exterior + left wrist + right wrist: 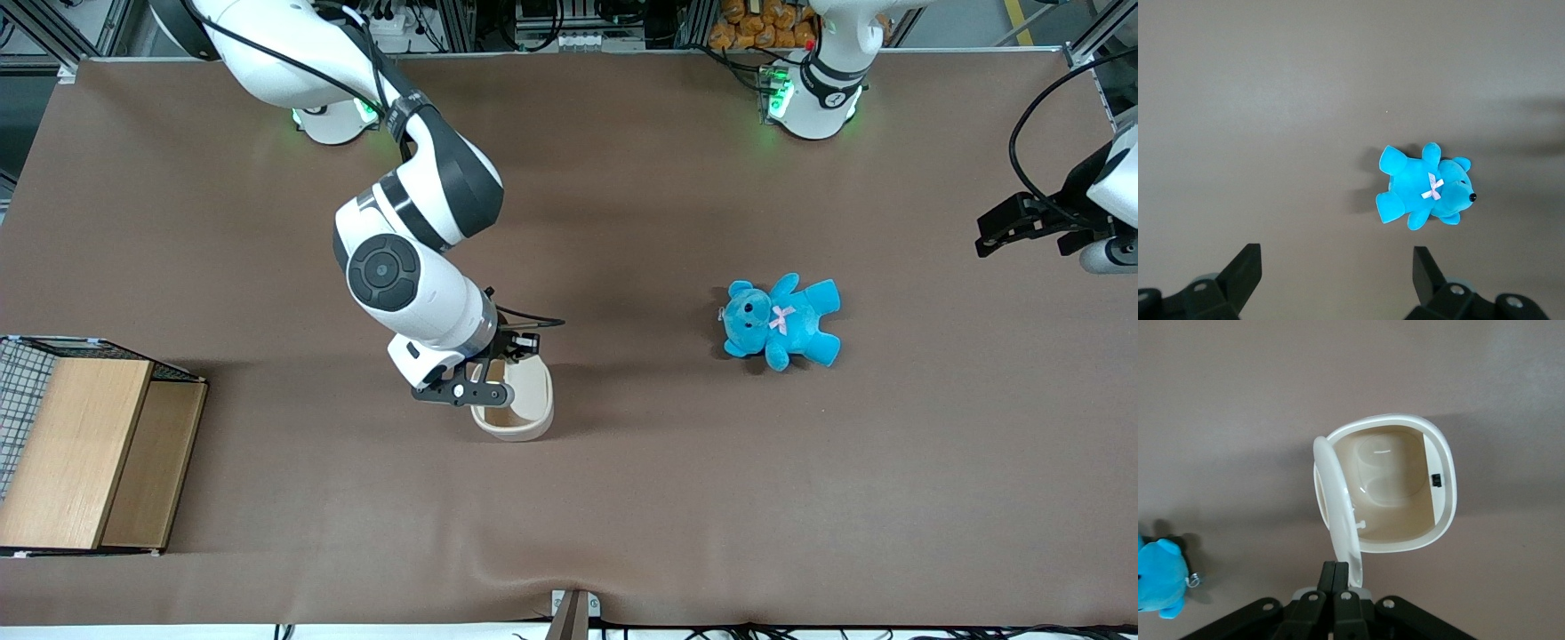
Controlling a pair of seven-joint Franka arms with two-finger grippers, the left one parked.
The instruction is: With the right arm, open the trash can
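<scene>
The small cream-white trash can (524, 404) stands mid-table with its lid (1335, 497) swung up on edge. Its brownish inside (1395, 487) lies bare. My right arm (413, 284) reaches down over it. The black gripper (492, 366) hovers at the can's edge farther from the front camera. In the right wrist view the gripper (1341, 568) has its two fingers pressed together. The raised lid's lower edge rests right beside one finger, not between them.
A blue teddy (782, 322) lies on the brown table toward the parked arm's end, and it also shows in the wrist views (1425, 187) (1161, 577). A wooden box with wire mesh (80, 453) sits at the working arm's end.
</scene>
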